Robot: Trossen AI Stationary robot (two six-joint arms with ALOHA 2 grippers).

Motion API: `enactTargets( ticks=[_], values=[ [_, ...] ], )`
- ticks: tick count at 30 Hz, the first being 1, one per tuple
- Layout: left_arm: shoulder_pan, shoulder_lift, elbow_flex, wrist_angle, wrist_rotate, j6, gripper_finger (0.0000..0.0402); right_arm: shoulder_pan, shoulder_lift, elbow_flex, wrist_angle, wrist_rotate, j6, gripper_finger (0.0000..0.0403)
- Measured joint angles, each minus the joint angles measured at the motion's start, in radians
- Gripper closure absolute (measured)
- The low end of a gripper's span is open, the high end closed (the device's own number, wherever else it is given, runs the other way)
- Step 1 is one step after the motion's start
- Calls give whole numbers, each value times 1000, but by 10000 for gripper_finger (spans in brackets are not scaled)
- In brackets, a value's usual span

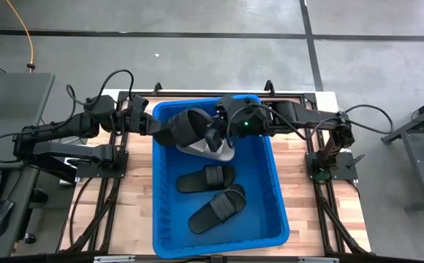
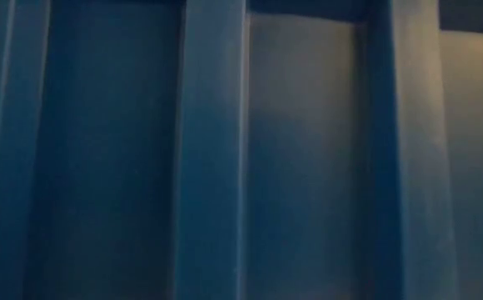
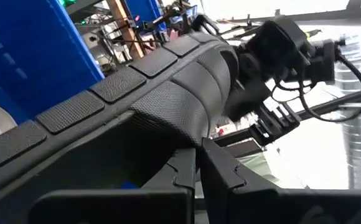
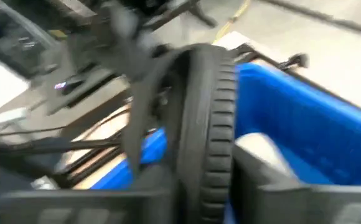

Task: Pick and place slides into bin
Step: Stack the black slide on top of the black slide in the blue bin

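A black slide (image 1: 188, 125) is held above the far end of the blue bin (image 1: 274, 191), between my two grippers. My left gripper (image 1: 165, 129) reaches in from the left and is shut on it. My right gripper (image 1: 220, 124) reaches in from the right and is closing on the slide's other end. A light grey slide (image 1: 210, 149) lies on the bin floor just under the held slide. Two more black slides (image 1: 206, 177) (image 1: 218, 208) lie flat on the bin floor nearer the front. The low view shows only the bin's blue wall (image 2: 225, 150). My left gripper pinches the lower edge of the slide's textured strap (image 3: 180, 127) between its two fingers (image 3: 183, 171), which stand almost together. They come level from the table's left. The slide is lifted clear and tilted on its side. My right gripper has the slide's sole edge (image 4: 208, 130) between its two fingers, coming from the table's right. The view is blurred, so the exact place does not show. The left wrist view shows it at the slide's far end (image 3: 239, 68).
The bin fills the middle of the wooden table (image 1: 303, 212). Bare strips of table lie left and right of it. Dark frame rails (image 1: 95, 212) and arm bases stand on both sides.
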State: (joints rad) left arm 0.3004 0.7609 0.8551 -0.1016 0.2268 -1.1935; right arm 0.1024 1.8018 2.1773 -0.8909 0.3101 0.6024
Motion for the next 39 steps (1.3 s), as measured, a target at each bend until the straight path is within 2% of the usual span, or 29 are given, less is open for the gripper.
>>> enactTargets(
  ticks=[2,3,11,14,20,30,34,39],
  values=[
    [-1,-1,0,2,0,2,401,-1,1,0,-12,30,4,355],
    [0,-1,0,6,-4,9,401,-2,1,0,-14,39,10,375],
    [0,-5,0,24,21,45,386,19,-4,0,-27,67,103,391],
    [0,-6,0,4,51,65,360,39,-12,0,-91,100,141,391],
    [0,-24,1,-112,44,103,284,78,-32,0,-206,142,249,392],
    [1,-82,1,-294,-100,192,152,158,-40,0,-343,224,580,393],
    [0,-105,1,-328,-172,232,127,184,-39,0,-364,212,721,393],
    [1,-135,1,-376,-296,283,118,209,-11,0,-368,200,859,393]
  ],
)
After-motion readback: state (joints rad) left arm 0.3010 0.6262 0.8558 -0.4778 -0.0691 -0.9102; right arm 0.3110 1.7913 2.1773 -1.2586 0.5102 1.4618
